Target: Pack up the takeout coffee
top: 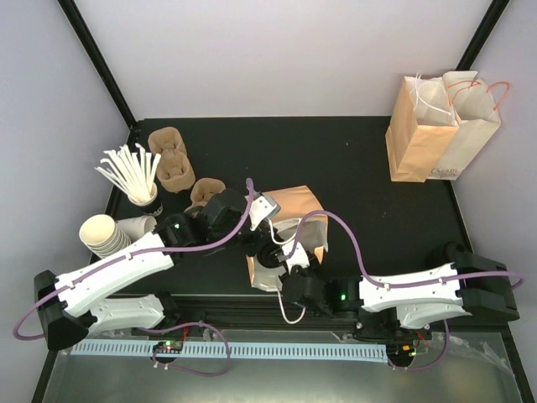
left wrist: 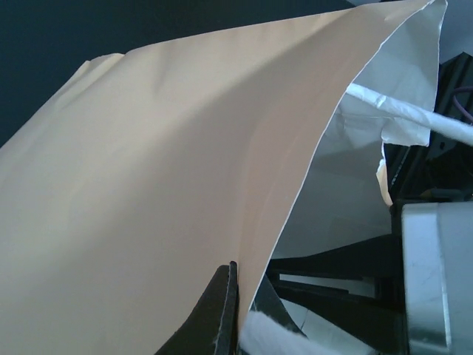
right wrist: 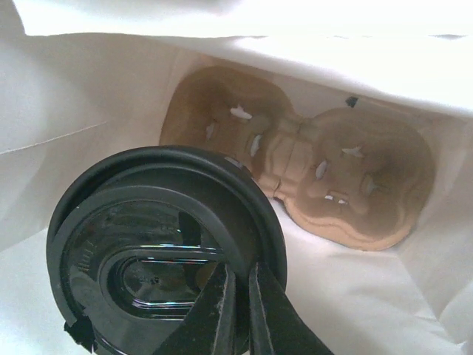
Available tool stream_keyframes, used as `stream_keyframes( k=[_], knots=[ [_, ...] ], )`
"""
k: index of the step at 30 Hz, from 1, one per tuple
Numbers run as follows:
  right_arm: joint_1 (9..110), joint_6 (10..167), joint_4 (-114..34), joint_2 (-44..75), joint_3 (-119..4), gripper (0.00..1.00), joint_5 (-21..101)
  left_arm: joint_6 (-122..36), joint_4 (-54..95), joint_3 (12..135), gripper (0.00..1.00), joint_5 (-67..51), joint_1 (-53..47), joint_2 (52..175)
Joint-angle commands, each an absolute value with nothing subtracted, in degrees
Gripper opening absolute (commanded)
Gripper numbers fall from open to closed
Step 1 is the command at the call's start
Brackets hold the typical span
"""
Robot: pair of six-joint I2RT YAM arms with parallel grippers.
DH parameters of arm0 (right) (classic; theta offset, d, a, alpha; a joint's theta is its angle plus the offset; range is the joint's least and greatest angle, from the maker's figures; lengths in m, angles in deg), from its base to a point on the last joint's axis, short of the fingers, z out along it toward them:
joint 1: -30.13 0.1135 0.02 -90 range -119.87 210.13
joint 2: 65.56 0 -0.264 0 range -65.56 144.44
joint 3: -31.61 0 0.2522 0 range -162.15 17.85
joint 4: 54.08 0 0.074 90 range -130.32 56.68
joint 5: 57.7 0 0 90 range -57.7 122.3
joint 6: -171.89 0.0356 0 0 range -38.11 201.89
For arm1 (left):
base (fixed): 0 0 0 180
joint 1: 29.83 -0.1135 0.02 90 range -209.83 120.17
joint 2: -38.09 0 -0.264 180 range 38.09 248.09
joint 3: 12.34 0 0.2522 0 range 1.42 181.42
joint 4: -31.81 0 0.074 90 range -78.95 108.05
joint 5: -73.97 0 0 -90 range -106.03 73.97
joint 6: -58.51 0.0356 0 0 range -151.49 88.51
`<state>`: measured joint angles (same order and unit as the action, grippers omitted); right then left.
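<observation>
bag (top: pixel 298 201), top view: centre of frame, mouth toward the arm bases
left gripper (top: pixel 262 208), top view: at the bag's left edge
right gripper (top: pixel 273 256), top view: at the bag's mouth, lower centre
coffee, top view: hidden by bag and arms

left gripper (left wrist: pixel 235 292), left wrist view: bottom centre, pinched tight on the edge of the bag (left wrist: pixel 148 185) wall, mouth held open to the right

right gripper (right wrist: pixel 236 270), right wrist view: bottom centre, closed on the lid's rim
coffee (right wrist: pixel 162 251), right wrist view: lower left, inside the bag (right wrist: pixel 89 96), lid face-on, so long axis runs along the view, into the bag
carrier (right wrist: pixel 318 170), right wrist view: on the bag's floor, upper right; long axis from upper left to lower right; both sockets empty, left one partly behind the lid
coming move, judged: deeper and slightly up-right, into the left socket; right arm's job, left arm only holding the mouth
</observation>
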<state>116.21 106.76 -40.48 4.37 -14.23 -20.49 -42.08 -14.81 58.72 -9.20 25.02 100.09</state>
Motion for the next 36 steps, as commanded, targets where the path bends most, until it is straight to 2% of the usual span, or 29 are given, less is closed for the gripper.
stream_keyframes(
  k=[1,5,12,31,36],
  knots=[
    [114.26,108.32,-36.64,3.88,-18.09,0.01,-15.44,-42.26,-12.71,62.53,0.01,-8.18,25.52,99.88],
    [111.04,115.29,-27.34,3.09,-21.92,0.01,-8.25,-42.57,-10.43,59.9,0.02,-7.79,25.84,99.26],
    [106.87,124.75,-23.51,1.46,-21.91,0.01,-2.13,-44.91,-7.22,57.39,0.02,-7.54,26.07,99.3],
    [95.92,149.47,-28.71,-0.36,-21.3,0.01,4.83,-50.22,-3.15,54.16,0.02,-6.81,28.68,98.53],
    [95.27,153.02,-28.16,0.16,-22.88,0.01,2.49,-50.52,-2.76,54.16,0.02,-6.32,29.04,98.4]
  ],
)
